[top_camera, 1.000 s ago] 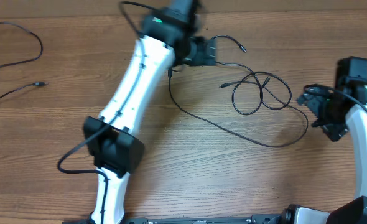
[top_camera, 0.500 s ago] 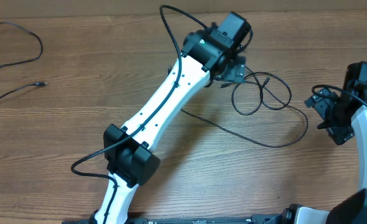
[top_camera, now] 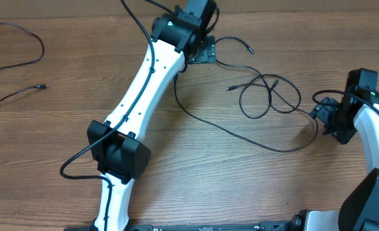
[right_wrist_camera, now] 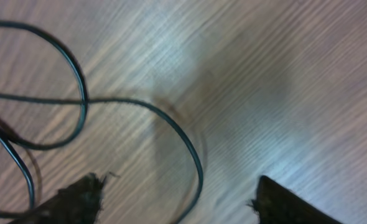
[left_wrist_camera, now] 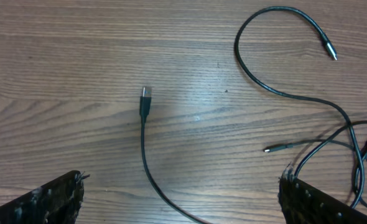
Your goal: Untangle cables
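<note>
Hovering wide open, empty, the left hand (left_wrist_camera: 182, 191) frames a loose plug (left_wrist_camera: 145, 99); right hand (right_wrist_camera: 178, 182) gapes astride a strand (right_wrist_camera: 140, 106), unclamped. Cables (top_camera: 270, 96) lie looped on the bench (top_camera: 48, 141): better pinch one strand only.

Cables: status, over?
Left gripper: fingers apart, empty, over a loose plug. Right gripper: same, straddling a cable loop. Cables tangled centre-right; one lies apart, far left. Nothing blocking.

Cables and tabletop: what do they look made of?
The cables: thin black cords, likely rubber or plastic jackets, matte, lying in soft loops. The plug: silver tip, probably metal. The table: brown with wood grain and a faint sheen; solid wood or laminate, cannot tell.
</note>
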Robot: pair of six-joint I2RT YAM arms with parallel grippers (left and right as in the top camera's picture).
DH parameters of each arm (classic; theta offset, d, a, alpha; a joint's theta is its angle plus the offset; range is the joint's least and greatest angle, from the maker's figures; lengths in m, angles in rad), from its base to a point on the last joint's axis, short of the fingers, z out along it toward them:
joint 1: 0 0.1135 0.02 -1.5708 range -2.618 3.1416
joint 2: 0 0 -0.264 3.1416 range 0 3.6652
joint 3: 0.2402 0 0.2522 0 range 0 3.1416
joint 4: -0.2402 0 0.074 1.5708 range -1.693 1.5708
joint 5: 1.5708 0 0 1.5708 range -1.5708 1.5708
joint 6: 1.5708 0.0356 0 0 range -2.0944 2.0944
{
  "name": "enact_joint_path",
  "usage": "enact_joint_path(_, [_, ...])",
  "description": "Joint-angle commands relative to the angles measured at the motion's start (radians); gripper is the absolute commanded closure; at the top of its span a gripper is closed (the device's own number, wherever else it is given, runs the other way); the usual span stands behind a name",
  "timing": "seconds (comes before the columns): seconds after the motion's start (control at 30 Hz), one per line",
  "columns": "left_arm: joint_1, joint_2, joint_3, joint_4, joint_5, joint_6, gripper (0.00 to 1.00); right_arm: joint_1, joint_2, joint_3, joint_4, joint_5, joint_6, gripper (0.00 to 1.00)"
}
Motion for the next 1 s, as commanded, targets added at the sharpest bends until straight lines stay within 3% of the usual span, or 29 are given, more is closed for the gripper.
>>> enact_joint_path(0.0, [0.007,0.005,-0.002,-0.011,0.068,0.019,0.00,-0.008,0.019,-0.029,0.051,-0.053,-0.139,0.28])
enact_joint_path(0.23, [0.012,0.005,-0.002,-0.052,0.089,0.020,0.00,-0.009,0.112,-0.066,0.172,-0.073,-0.269,0.32])
enact_joint_path(0.33, [0.012,0.005,-0.002,-0.066,0.090,0.019,0.00,-0.009,0.159,-0.066,0.188,-0.092,-0.341,0.43])
enact_joint_path(0.47, [0.014,0.005,-0.002,-0.077,0.091,0.019,0.00,-0.009,0.201,-0.066,0.182,-0.148,-0.363,0.70])
enact_joint_path(0.53, [0.014,0.005,-0.002,-0.078,0.094,0.020,0.00,-0.008,0.205,-0.066,0.182,-0.212,-0.362,0.92])
enact_joint_path(0.57, [0.014,0.005,-0.002,-0.080,0.101,0.023,0.00,-0.007,0.205,-0.065,0.182,-0.260,-0.361,0.96])
enact_joint_path(0.73, [0.021,0.005,-0.002,-0.075,0.281,0.192,0.06,-0.007,0.204,-0.024,0.138,-0.660,-0.316,0.96])
enact_joint_path(0.83, [0.043,0.005,-0.002,-0.086,0.462,0.332,0.08,-0.007,0.204,0.025,0.114,-0.819,-0.102,0.96])
enact_joint_path(0.97, [0.086,0.005,-0.002,-0.138,0.726,0.460,0.04,0.006,0.203,0.063,0.126,-0.929,0.124,0.96])
